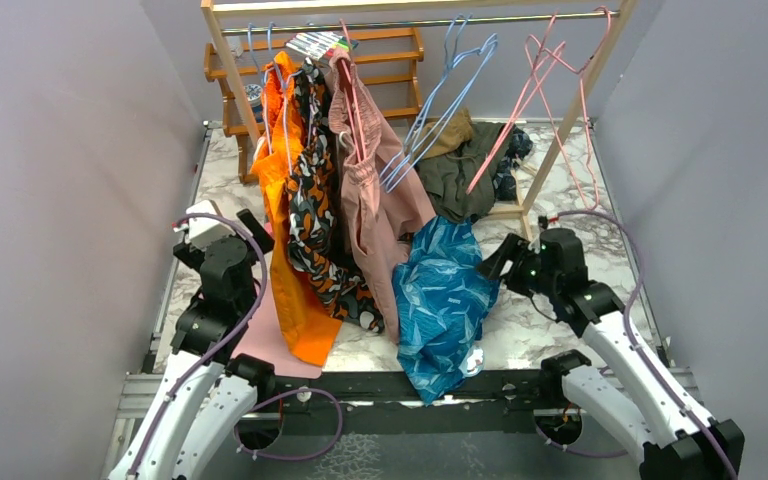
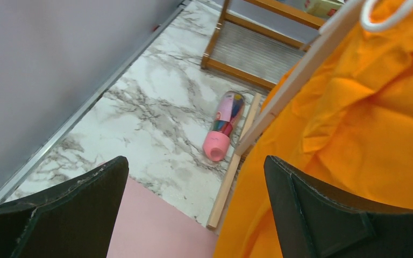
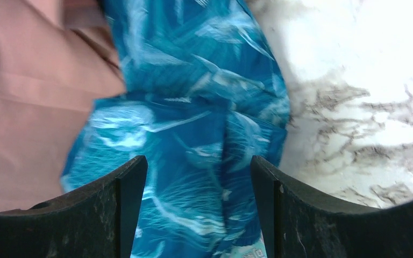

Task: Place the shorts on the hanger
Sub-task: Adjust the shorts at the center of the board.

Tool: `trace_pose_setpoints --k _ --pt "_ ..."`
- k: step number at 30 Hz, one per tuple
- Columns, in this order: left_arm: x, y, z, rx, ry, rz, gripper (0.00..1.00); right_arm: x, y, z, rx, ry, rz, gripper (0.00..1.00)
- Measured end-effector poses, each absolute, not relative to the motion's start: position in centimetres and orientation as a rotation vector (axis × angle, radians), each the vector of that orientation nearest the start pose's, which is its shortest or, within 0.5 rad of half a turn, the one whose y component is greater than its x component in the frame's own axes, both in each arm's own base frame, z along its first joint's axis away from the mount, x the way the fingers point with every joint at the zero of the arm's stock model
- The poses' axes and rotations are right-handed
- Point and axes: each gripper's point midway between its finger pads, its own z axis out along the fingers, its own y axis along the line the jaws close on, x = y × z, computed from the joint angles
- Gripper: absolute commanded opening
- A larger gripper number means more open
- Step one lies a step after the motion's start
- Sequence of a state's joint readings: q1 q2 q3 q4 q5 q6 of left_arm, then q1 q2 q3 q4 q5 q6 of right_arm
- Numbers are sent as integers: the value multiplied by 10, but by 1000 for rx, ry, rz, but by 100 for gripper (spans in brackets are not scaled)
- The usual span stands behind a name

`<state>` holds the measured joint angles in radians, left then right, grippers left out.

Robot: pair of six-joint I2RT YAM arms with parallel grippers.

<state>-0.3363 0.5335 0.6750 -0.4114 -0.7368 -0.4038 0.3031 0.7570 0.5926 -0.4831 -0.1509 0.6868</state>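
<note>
The teal, leaf-printed shorts (image 1: 445, 295) lie crumpled at the front centre of the marble table, their lower end at its front edge. Dusty-pink shorts (image 1: 370, 200) press against their left side, with patterned shorts (image 1: 315, 200) and an orange garment (image 1: 295, 290) beyond. The pink hanger (image 1: 516, 100) hangs bare on the rail, well apart. The right gripper (image 3: 199, 161) faces the teal cloth, fingers apart, clamping nothing. The left gripper (image 2: 196, 166) gapes wide beside the orange fabric.
</note>
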Motion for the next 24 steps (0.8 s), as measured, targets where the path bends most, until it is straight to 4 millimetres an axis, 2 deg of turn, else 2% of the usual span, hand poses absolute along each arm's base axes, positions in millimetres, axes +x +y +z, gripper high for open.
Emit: trace_pose_setpoints --k 5,8,18,21,24 --pt "259 13 253 -453 1691 110 98 223 126 93 404 2373 670 71" --pt "266 8 251 -420 1704 117 97 232 131 77 466 2364 697 70" --pt "289 0 239 -380 1726 141 88 285 148 40 700 2269 788 67" --pt "298 -3 238 -378 1722 142 81 308 155 41 721 2226 817 65" --pt "308 -4 234 -374 1728 155 79 329 162 41 724 2194 839 64"
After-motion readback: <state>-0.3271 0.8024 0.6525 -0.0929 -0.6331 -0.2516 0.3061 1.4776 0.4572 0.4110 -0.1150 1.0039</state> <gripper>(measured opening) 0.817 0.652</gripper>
